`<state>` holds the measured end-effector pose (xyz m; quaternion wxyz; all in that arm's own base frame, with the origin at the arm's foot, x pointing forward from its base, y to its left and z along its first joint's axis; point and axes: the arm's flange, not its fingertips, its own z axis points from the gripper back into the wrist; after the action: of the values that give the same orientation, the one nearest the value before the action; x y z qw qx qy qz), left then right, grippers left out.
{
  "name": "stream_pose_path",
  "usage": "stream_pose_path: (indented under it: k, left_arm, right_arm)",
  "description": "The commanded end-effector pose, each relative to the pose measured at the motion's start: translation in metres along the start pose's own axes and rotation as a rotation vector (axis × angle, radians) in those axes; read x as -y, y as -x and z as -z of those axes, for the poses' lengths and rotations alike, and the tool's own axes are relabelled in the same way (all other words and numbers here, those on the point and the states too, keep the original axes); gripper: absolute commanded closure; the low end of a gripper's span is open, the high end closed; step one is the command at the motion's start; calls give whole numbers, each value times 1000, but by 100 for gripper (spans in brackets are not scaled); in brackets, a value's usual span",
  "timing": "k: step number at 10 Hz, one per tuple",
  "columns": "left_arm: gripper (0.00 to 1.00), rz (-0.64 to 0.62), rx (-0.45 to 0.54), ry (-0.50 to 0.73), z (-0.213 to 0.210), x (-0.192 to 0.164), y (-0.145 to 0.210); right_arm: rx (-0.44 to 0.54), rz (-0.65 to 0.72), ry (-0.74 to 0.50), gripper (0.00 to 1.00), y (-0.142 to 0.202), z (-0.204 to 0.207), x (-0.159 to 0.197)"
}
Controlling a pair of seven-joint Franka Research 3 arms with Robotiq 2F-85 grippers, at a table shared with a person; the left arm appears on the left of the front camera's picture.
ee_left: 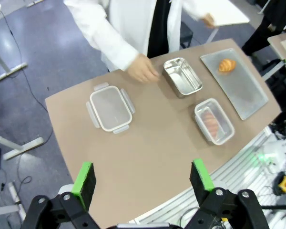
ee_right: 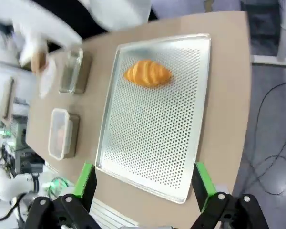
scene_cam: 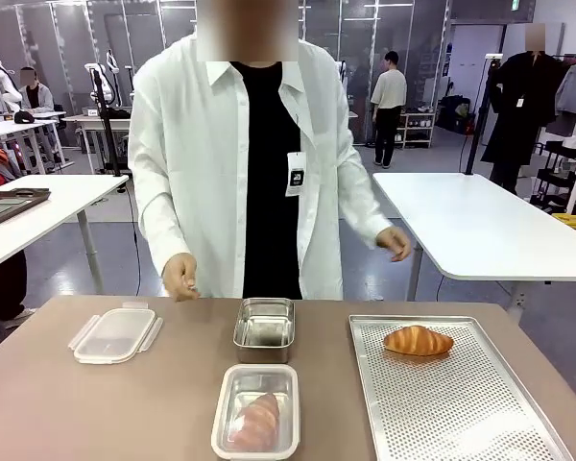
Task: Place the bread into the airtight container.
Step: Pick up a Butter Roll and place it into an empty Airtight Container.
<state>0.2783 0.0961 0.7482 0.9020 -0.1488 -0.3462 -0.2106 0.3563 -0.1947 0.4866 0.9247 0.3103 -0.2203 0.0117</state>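
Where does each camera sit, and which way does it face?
Front: on the robot's side, facing across the table at the person; their hands show.
Left wrist: high up, looking down past the open left gripper at the table.
Right wrist: above the tray, looking down past the open right gripper.
Shared: the croissant, in all three.

The left gripper [ee_left: 143,185] hangs high above the counter [ee_left: 152,152], over its near edge. Its green-padded fingers [ee_left: 86,181] are spread wide, with nothing between them. The right gripper [ee_right: 144,186] hangs likewise above the counter's near edge, jaws wide apart and empty. The person's lower hand [scene_cam: 180,277] is loosely curled just above the counter's far edge. The raised hand [scene_cam: 396,243] is beyond that edge.
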Motion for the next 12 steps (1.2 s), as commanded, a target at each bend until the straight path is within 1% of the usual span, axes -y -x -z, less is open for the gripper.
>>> stream_pose_path:
  k: [1,2,3,4,5,6,8,9,10,11,12]
  left_arm:
    - [0,11,3,10,-1,0,-1]
    - [0,11,3,10,-1,0,-1]
    - [0,11,3,10,-1,0,-1]
    - [0,11,3,10,-1,0,-1]
    - [0,11,3,10,-1,0,-1]
    - [0,11,3,10,-1,0,-1]
    - [0,11,3,10,-1,0,-1]
    - [0,11,3,10,-1,0,-1]
    - [0,11,3,10,-1,0,-1]
    - [0,11,3,10,-1,0,-1]
    - [0,11,3,10,-1,0,-1]
  right_arm:
    - [-137,-288,109,0,-18,23,-59]
    - [-193,-426,188,0,-26,42,-85]
    - [-252,-561,240,0,-35,65,-108]
    - [-322,-661,291,0,-46,89,-127]
    - [-393,-776,327,0,-57,116,-144]
    - [-454,-879,333,0,-60,142,-153]
    - [-587,-1120,290,0,-56,195,-152]
    - [-627,-1181,252,0,-58,217,-146]
    - [-656,-1271,202,0,-58,235,-143]
    - [-670,-1302,192,0,-57,245,-141]
    - [-673,-1313,216,0,-54,250,-139]
